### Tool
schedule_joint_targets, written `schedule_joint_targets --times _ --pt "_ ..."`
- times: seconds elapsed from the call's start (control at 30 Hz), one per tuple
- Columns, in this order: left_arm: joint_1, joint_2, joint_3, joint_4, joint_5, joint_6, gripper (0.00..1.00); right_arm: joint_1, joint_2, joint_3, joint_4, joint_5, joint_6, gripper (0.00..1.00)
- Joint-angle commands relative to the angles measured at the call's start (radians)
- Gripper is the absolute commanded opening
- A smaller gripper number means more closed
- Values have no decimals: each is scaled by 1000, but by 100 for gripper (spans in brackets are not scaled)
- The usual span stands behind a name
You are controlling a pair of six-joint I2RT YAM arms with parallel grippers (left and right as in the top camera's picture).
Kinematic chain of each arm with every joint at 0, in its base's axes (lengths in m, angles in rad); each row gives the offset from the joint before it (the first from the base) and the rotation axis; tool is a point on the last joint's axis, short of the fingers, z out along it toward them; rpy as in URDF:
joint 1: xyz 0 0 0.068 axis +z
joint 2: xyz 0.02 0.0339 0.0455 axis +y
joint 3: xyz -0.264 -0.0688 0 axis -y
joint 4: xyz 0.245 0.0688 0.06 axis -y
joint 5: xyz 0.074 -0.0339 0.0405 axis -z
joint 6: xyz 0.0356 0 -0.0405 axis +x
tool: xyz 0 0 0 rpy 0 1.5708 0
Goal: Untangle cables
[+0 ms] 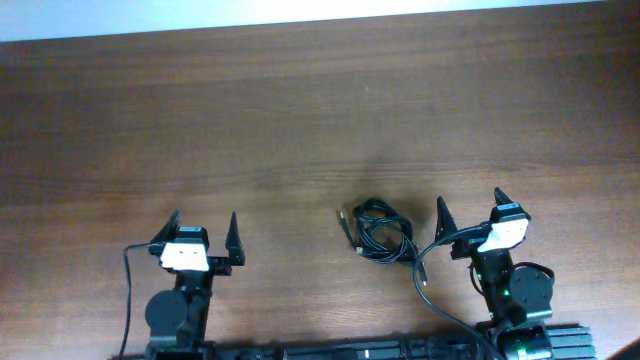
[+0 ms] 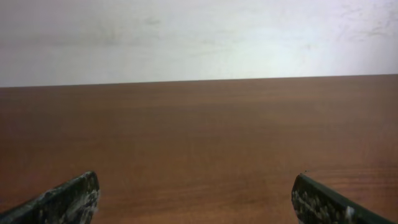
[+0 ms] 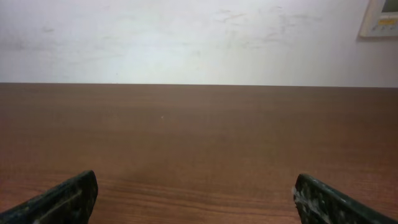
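Leftmost first:

- The left gripper [image 1: 204,216] sits at about 7 o'clock on the table [image 1: 300,100]. Its jaws are spread wide with only wood between them, and its wrist view shows its fingers [image 2: 65,200] far apart.
- The cables [image 1: 378,232] are a small black tangled bundle lying flat at about 5 o'clock from the table's centre, between the two grippers and much nearer the right one.
- The right gripper [image 1: 470,197] stands at 3 o'clock of the bundle, just beside it. Its jaws are spread and grip nothing, and its wrist view shows its fingers [image 3: 62,198] wide apart over bare wood.
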Motion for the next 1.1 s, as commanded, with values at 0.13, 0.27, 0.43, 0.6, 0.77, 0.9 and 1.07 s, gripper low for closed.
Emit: schedule_joint_targets --times 0.13,0.27,0.43,0.6,0.77,0.9,1.07 --pt "6 100 58 -10 43 -6 99 8 -6 -5 -5 -2 -7 100" --pt "6 205 108 -10 63 -6 99 8 -6 -5 -5 -2 -7 100" --pt "6 395 193 -11 93 -6 99 8 -6 -5 -5 -2 -7 100" --pt "5 632 372 -127 107 6 99 8 -6 -5 -5 -2 -7 100" --pt "5 931 647 -350 107 6 99 8 -6 -5 -5 -2 -7 100" --pt "-16 1057 782 -452 107 15 99 8 -6 -5 -5 -2 -7 100" --pt "-97 1075 872 -495 108 113 99 8 -6 -5 -5 -2 -7 100"
